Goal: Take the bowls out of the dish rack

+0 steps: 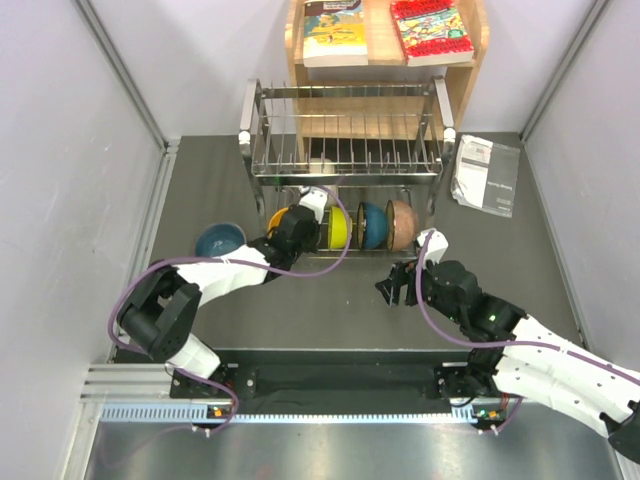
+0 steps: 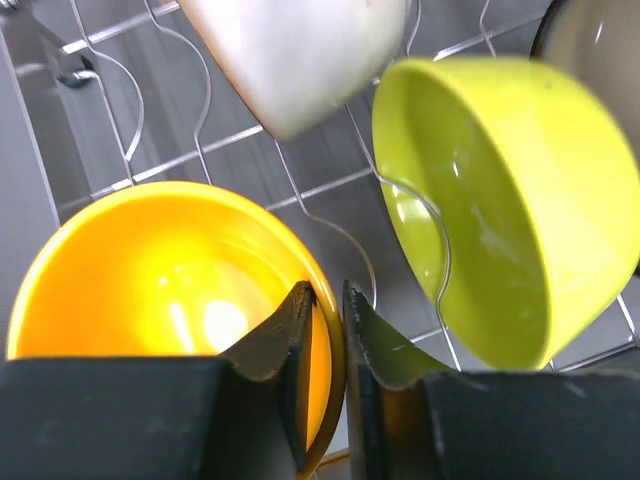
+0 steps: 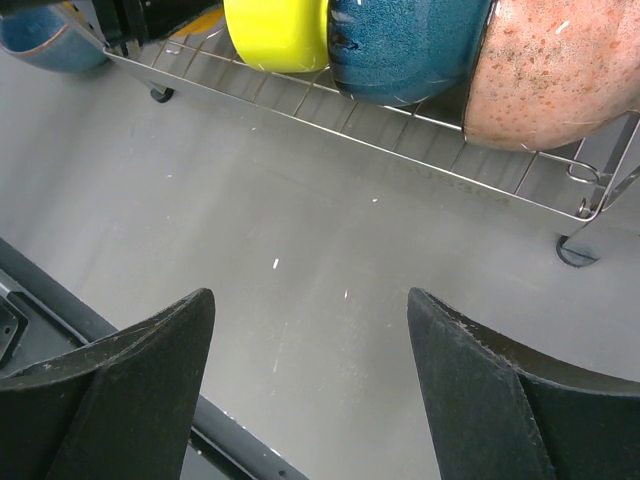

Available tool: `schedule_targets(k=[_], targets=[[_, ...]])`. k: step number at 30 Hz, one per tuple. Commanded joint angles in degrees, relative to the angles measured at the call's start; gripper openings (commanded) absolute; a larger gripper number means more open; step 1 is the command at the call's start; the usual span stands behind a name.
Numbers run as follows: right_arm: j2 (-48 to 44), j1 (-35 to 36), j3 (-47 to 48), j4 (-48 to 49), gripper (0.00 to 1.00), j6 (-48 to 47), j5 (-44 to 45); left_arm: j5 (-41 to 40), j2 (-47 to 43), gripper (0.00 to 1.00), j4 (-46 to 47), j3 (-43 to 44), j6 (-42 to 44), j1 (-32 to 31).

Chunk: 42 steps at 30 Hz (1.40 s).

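**Left gripper pinches the orange bowl in the rack**

No writing can be read: the two books [image 1: 385, 30] on the wooden shelf [image 1: 470, 75] and the leaflet [image 1: 487, 175] right of the rack carry print too small to make out.

The rack [image 1: 345, 150] stands mid-table, its long side running left to right. On its lower tier four bowls stand on edge in a row: orange bowl [image 1: 278, 217], lime bowl [image 1: 337, 228], teal bowl [image 1: 373, 225] and pink bowl [image 1: 402, 224]. In the left wrist view the orange and lime mouths show, with a cream bowl [image 2: 300, 50] above them. A light blue bowl [image 1: 220, 240] sits mouth up on the table, left of the rack.

The left gripper [image 2: 325, 340] is almost closed, its fingers clamping the orange bowl's rim. The right gripper [image 3: 310, 380] is spread wide and holds nothing, in front of the rack
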Motion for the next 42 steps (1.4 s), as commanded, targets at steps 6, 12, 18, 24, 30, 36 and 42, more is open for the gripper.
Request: schedule_targets(k=[6, 12, 18, 24, 30, 36, 42], targets=[[-0.4, 0.1, 0.3, 2.1, 0.78, 0.7, 1.3, 0.0, -1.8, 0.01, -1.2, 0.6, -0.7, 0.6], [-0.6, 0.0, 1.1, 1.7, 0.78, 0.7, 1.9, 2.9, -5.5, 0.0, -0.9, -0.5, -1.0, -0.1], [-0.8, -0.1, 1.9, 1.6, 0.78, 0.8, 2.0, 4.4, -12.0, 0.0, -1.2, -3.0, -2.5, -2.1], [-1.8, -0.2, 2.2, 1.4, 0.78, 1.0, 2.4, 7.6, -18.1, 0.0, -2.3, -4.6, -3.7, -2.3], [-3.2, -0.1, 2.3, 1.0, 0.78, 1.6, 2.8, 12.4, -21.9, 0.0, -6.4, -3.5, -4.8, -3.1], [-3.9, -0.1, 2.4, 0.6, 0.78, 1.6, 3.1, 14.5, -27.1, 0.0, -14.5, -4.5, -5.7, -3.8], [-3.1, -0.1, 2.2, 1.3, 0.78, 1.6, 3.1, 6.3, -35.5, 0.0, -22.2, -7.5, -11.7, -4.5]])
